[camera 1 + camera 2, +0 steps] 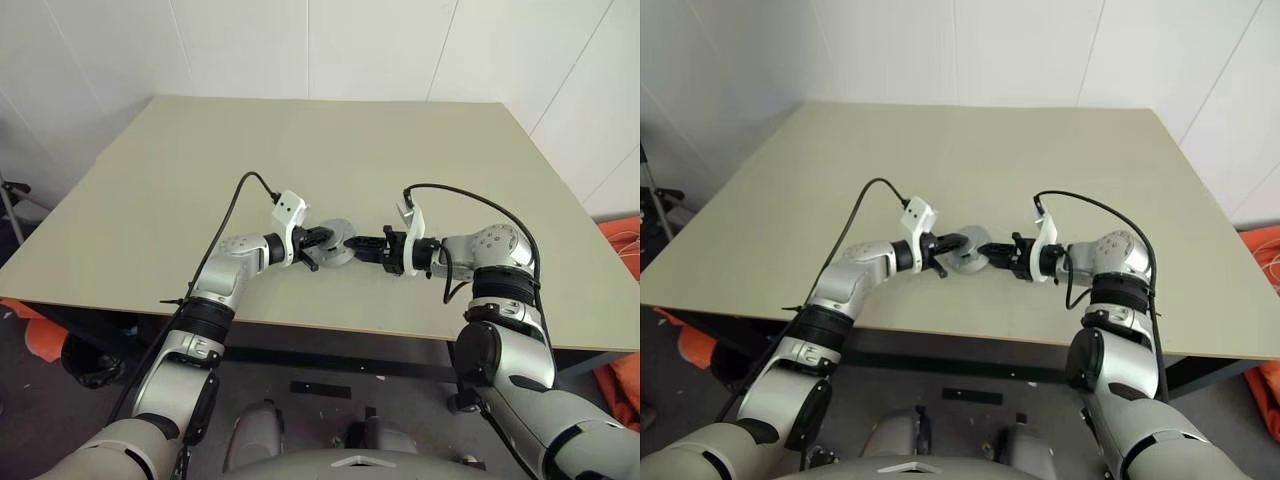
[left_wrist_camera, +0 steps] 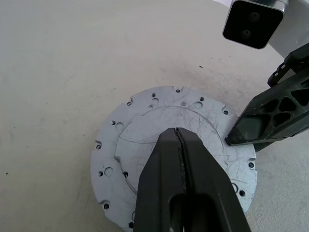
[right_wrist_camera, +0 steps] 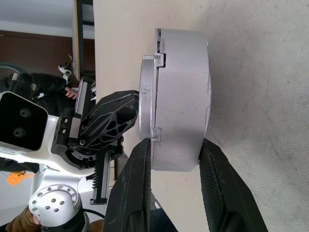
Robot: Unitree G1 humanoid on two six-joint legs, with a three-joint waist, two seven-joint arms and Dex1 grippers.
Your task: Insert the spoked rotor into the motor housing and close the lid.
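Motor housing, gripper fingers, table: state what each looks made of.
Motor housing: likely machined aluminium, matte grey, with fine scratches and drilled holes. Right gripper fingers: probably moulded black plastic; the left gripper's show lattice cut-outs. Table: beige, matt, possibly laminate.

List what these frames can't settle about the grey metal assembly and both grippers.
- Round grey metal housing: its inside, so rotor presence unknown; closed wall and plate hide it.
- Left gripper: fingertips shut, but the left wrist view doesn't show whether they pinch the plate.
- Right gripper: contact hidden under the housing wall.
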